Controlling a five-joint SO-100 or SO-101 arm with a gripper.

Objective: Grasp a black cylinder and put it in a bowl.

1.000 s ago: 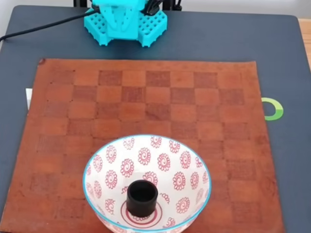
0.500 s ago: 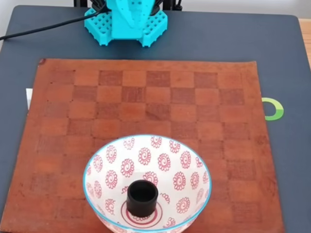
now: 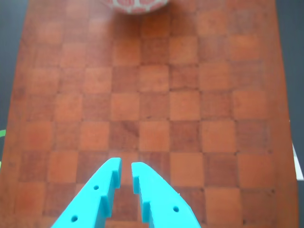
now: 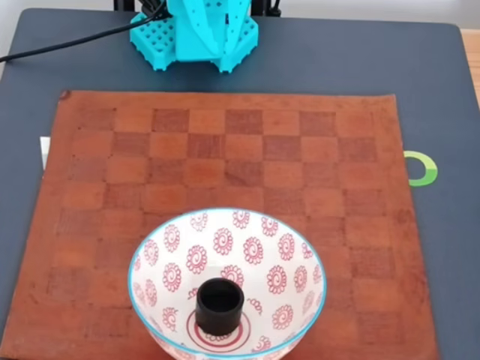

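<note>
The black cylinder stands upright, hollow end up, on the red rings at the centre of the bowl, a white bowl with red flowers and a light blue rim near the front edge of the fixed view. My turquoise arm is folded back over its base at the far end of the table. In the wrist view my gripper hangs above the checkered mat, its fingers drawn together to a narrow slit with nothing between them. A sliver of the bowl shows at the top edge there.
A brown checkered leather mat covers most of the dark grey table. A green ring mark lies right of the mat, and a black cable runs off to the left from the base.
The arm's upper part has swung a little to the right over its base. The bowl and the cylinder in it have not moved.
</note>
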